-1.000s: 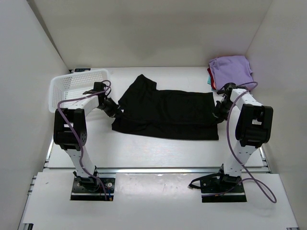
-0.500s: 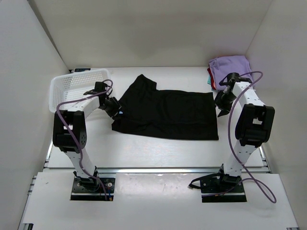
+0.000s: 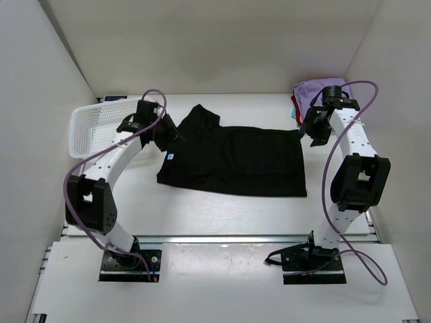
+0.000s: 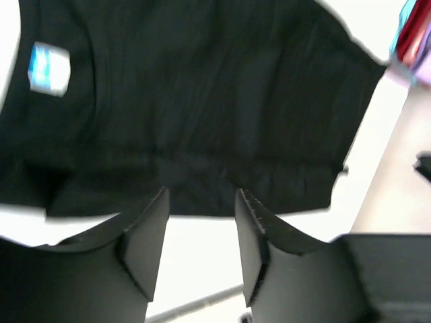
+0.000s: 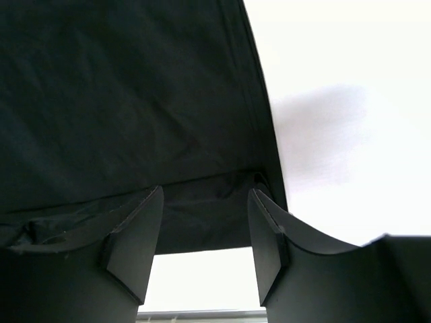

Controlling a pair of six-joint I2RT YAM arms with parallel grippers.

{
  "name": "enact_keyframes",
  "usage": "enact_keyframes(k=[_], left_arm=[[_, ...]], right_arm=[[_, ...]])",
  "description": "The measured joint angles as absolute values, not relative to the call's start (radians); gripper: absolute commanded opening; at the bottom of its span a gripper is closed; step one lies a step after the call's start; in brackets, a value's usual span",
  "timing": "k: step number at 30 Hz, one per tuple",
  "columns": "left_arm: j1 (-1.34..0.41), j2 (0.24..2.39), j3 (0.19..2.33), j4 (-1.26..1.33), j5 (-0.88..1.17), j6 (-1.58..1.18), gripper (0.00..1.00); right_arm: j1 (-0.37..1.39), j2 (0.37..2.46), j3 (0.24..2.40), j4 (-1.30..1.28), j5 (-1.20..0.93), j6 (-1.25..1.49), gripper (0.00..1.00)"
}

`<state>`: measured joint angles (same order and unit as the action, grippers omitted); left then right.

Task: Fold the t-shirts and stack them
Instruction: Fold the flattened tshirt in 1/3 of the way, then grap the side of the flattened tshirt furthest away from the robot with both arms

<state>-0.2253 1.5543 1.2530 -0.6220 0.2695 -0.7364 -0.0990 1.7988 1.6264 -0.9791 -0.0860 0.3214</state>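
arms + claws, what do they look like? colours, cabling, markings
Left arm and right arm: white links, black joint housings, black base plates. A loose purple cable runs along each. Left claw and right claw: two plain matte-black wedge fingers.

1. The black tee (image 3: 236,161) is soft, matt cloth, lightly creased, with a puckered hem.
2. Its neck label (image 4: 49,68) is pale blue and smooth; it is too blurred to tell whether it is woven or printed.
3. The folded tees (image 3: 305,89), past the black tee's far right corner, are matt cloth.
4. The basket (image 3: 101,108), left of the black tee, is white plastic mesh with a slight sheen.
5. The table (image 3: 215,208) under the black tee is white, smooth and matt.
6. The left gripper (image 4: 201,198) and the right gripper (image 5: 205,195) look like hard, matt black plastic; one left finger has a finely ridged edge.
7. The cable (image 3: 67,182), left of the black tee, has a smooth, faintly glossy purple sheath.
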Motion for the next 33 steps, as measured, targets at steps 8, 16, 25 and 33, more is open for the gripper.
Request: enact_keyframes(k=[8, 16, 25, 33], left_arm=[[-0.241, 1.704, 1.423, -0.591, 0.142, -0.712, 0.54], [-0.245, 2.212, 2.1, -0.64, 0.053, -0.627, 0.58], [-0.234, 2.551, 2.448, -0.612, 0.034, -0.524, 0.56], [-0.241, 2.636, 2.443, -0.492, -0.077, -0.369, 0.68]], right_arm=[[-0.085, 1.793, 1.658, -0.957, -0.086, 0.315, 0.51], [-0.079, 1.834, 1.686, -0.911, -0.087, 0.31, 0.51], [-0.052, 1.948, 1.771, -0.865, -0.087, 0.296, 0.51], [-0.031, 2.086, 1.967, -0.879, -0.098, 0.3, 0.51]])
